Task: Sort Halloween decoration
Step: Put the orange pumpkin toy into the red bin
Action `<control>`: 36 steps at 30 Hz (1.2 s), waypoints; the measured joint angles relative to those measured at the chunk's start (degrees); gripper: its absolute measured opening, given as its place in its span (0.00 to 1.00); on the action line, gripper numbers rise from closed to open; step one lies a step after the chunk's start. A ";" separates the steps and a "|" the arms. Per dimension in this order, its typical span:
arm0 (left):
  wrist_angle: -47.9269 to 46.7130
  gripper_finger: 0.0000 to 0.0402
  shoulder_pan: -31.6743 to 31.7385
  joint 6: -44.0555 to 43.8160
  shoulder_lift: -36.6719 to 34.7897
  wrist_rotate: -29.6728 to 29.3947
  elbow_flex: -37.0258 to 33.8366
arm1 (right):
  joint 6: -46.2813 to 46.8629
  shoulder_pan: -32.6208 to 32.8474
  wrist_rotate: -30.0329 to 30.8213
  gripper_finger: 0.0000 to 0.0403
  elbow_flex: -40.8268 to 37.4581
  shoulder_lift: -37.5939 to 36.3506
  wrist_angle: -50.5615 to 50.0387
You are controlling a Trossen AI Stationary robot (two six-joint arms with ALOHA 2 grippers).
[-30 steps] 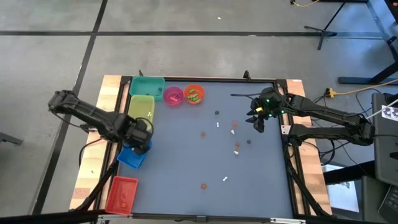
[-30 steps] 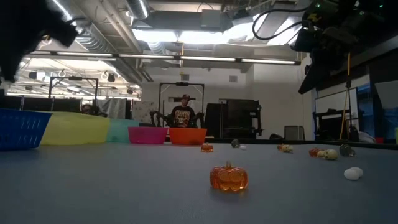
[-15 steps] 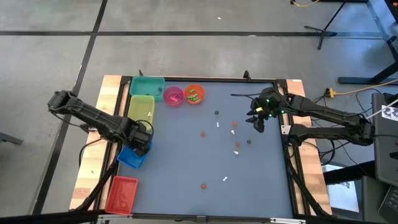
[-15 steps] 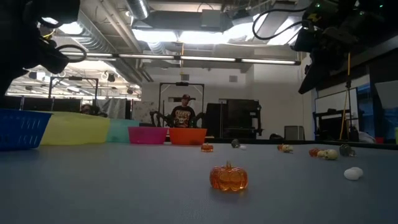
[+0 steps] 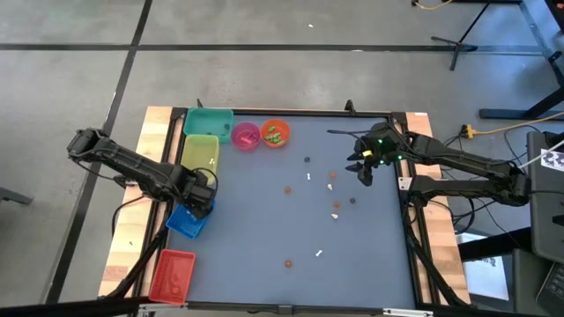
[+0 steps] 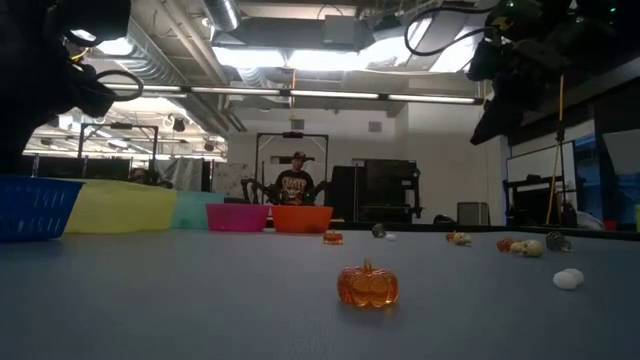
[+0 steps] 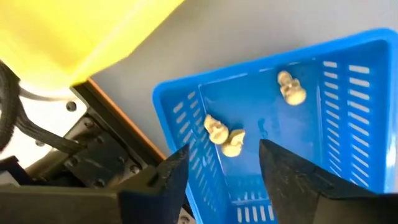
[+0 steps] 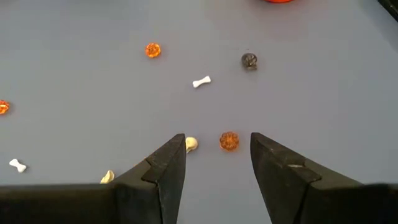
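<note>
Cream trinkets (image 7: pixel 224 137) beneath left gripper (image 7: pixel 222 163)

We see 3 cream skull trinkets (image 7: pixel 224 137) lying in blue bin (image 7: pixel 348 93); orange pumpkins (image 8: pixel 229 141), white bones (image 8: pixel 201 81), dark bits scattered mid-table.

Even, soft daylight covers the tabletop (image 5: pixel 264 220) from above, with only faint shadows under the arms. At table height the bright ceiling lights (image 6: pixel 300 50) glare, leaving both arms as black silhouettes, while the near orange pumpkin (image 6: pixel 367 285) glows translucent and sharp. The yellow bin (image 7: pixel 74 31) is blurred and overexposed close to the wrist camera.
</note>
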 joint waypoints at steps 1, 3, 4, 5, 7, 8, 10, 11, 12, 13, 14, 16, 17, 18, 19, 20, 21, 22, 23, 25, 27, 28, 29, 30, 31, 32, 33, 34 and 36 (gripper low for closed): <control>-0.02 0.45 0.00 0.11 0.00 -0.57 0.00 | 0.00 0.00 0.00 0.45 0.00 0.00 0.05; -0.04 0.46 0.00 0.13 0.00 -1.51 -0.02 | 0.00 0.00 0.00 0.45 0.00 0.00 0.33; -0.03 0.46 0.00 0.13 0.00 -1.73 -0.02 | 0.00 0.00 0.00 0.45 0.00 0.00 0.43; -0.02 0.46 0.00 0.13 0.00 -1.92 -0.02 | 0.00 0.00 0.00 0.45 0.00 0.00 0.57; -0.02 0.46 -0.02 0.13 0.00 -2.75 -0.02 | 0.00 0.00 0.00 0.45 0.00 0.00 1.50; -0.02 0.46 -0.02 0.15 0.00 -3.18 -0.02 | 0.00 0.00 0.00 0.45 0.00 0.00 1.84; 0.02 0.46 -0.02 0.15 0.00 -4.09 -0.02 | 0.00 0.01 0.00 0.45 0.00 0.00 2.33; 0.02 0.46 -0.02 0.15 0.00 -4.39 -0.02 | 0.00 0.01 0.00 0.45 0.00 0.02 2.62; 0.03 0.46 -0.02 0.15 0.00 -4.42 -0.02 | 0.00 0.00 0.00 0.45 0.00 0.02 2.67; 0.08 0.46 -0.02 0.15 0.00 -4.42 -0.02 | 0.00 0.00 0.00 0.45 0.00 0.01 2.63; 0.17 0.46 -0.02 0.12 0.00 -4.42 -0.02 | 0.02 0.02 0.00 0.45 0.00 0.02 2.63; 0.63 0.46 -0.02 0.11 0.00 -4.42 -0.02 | 1.15 0.00 0.00 0.45 0.00 0.02 2.63; 1.17 0.46 -0.02 0.11 0.00 -4.42 -0.02 | 2.40 0.01 0.01 0.45 0.00 0.02 2.76; 1.73 0.46 -0.02 0.13 0.00 -4.42 -0.02 | 3.89 0.01 0.03 0.45 0.00 0.02 3.01; 2.14 0.46 -0.02 0.13 0.00 -4.42 -0.02 | 5.43 0.02 0.41 0.45 0.00 0.13 3.33; 2.65 0.46 -0.02 0.13 0.00 -4.44 -0.02 | 7.02 0.03 1.11 0.45 0.00 0.26 3.79; 3.28 0.46 -0.02 0.13 0.00 -4.42 -0.02 | 8.65 0.04 1.73 0.45 0.00 0.47 4.25; 3.75 0.46 -0.02 0.13 0.00 -4.44 -0.02 | 10.08 0.04 2.52 0.45 0.00 0.70 4.60; 4.04 0.46 -0.02 0.13 0.00 -4.44 -0.02 | 11.54 0.04 3.38 0.45 0.00 1.10 4.99; 4.82 0.45 -0.02 -0.05 0.00 -4.44 -0.02 | 13.89 0.04 4.61 0.45 0.00 2.14 5.76; 5.37 0.45 -0.02 -0.15 0.00 -4.44 -0.02 | 15.35 0.04 5.09 0.45 0.00 3.55 5.82; 5.72 0.45 -0.02 -0.15 0.00 -4.44 -0.02 | 15.54 0.04 5.09 0.45 0.00 4.34 5.80; 5.89 0.45 -0.02 -0.15 0.00 -4.44 -0.02 | 15.60 0.04 5.11 0.45 0.00 5.24 5.78; 5.85 0.45 -0.02 -0.15 0.00 -4.44 -0.02 | 15.67 0.04 5.29 0.45 0.00 6.21 5.78; 5.85 0.45 -0.02 -0.17 0.00 -4.44 -0.02 | 15.71 0.04 5.97 0.45 0.00 7.18 5.78; 5.86 0.45 -0.02 -0.17 0.00 -4.44 -0.02 | 16.34 0.04 6.62 0.45 0.00 8.22 5.79; 5.86 0.45 -0.02 -0.17 0.00 -4.44 -0.02 | 17.48 0.04 7.58 0.45 0.00 9.30 5.79; 5.86 0.45 -0.02 -0.20 0.00 -4.44 -0.02 | 19.01 0.04 8.57 0.45 0.00 10.39 5.78; 5.86 0.45 -0.02 -0.28 0.00 -4.44 -0.02 | 21.41 0.04 10.27 0.45 0.00 12.54 5.78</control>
